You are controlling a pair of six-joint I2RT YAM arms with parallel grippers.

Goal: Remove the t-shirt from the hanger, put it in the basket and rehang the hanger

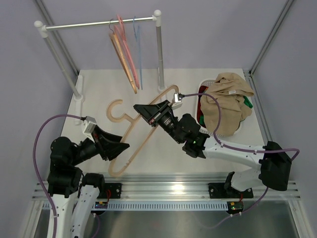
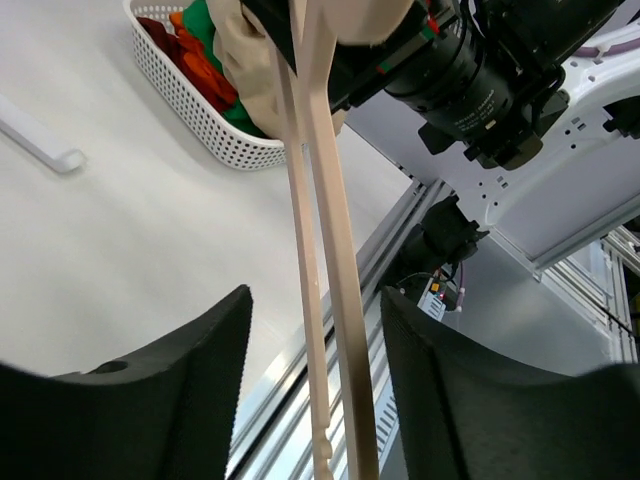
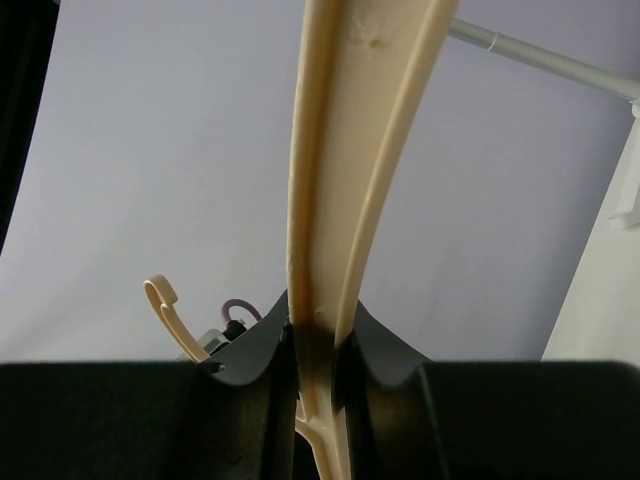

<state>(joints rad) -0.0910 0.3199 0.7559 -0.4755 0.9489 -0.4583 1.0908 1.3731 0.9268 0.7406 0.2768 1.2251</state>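
Note:
The pale tan hanger (image 1: 134,143) is bare and lies slanted over the middle of the table, its hook (image 1: 115,111) to the left. My right gripper (image 1: 138,108) is shut on the hanger's upper arm; the right wrist view shows the arm (image 3: 335,150) pinched between the jaws (image 3: 320,318). My left gripper (image 1: 122,148) is open, its jaws standing either side of the lower arm (image 2: 325,250) without touching it (image 2: 315,293). The beige t-shirt (image 1: 225,101) lies heaped in the white basket (image 1: 239,128) at the right, and also shows in the left wrist view (image 2: 245,60).
A clothes rail (image 1: 99,24) with pink and orange-brown hangers (image 1: 124,49) stands at the back, its post (image 1: 159,49) close behind the hanger. Green and red cloth (image 1: 247,102) lies under the t-shirt in the basket (image 2: 200,120). An aluminium rail (image 1: 168,188) runs along the near edge.

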